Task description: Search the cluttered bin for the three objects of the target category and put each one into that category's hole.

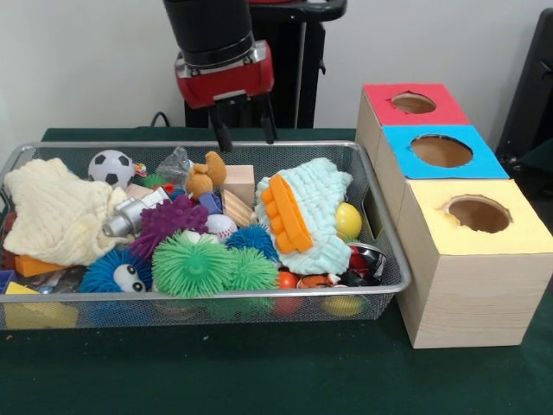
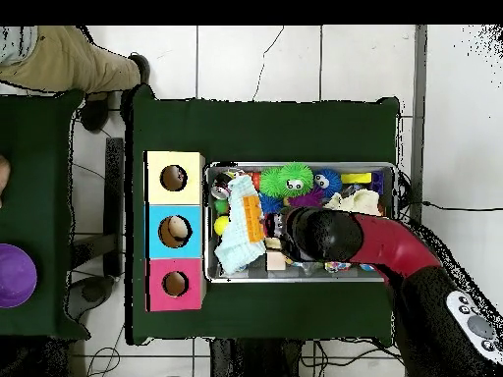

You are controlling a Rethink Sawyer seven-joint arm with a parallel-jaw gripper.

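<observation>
Starting at the bin's (image 1: 380,290) near rim, the spiky green ball (image 1: 193,264) lies nearest, the small plush toy (image 1: 206,176) farther back, and above the bin's middle hangs the hand (image 1: 244,125), fingers parted and empty.

Red (image 1: 414,104), blue (image 1: 441,151), yellow (image 1: 477,214) box tops; green spiky ball (image 1: 196,266); black-and-white soccer ball (image 1: 111,168); cream cloth (image 1: 56,212); mint cloth (image 1: 313,212) with an orange toy on it.

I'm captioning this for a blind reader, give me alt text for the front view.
A red gripper, open, hovers over the middle of a mesh bin full of toys and cloths. To the right are three boxes with holes, topped red, blue and yellow.
</observation>
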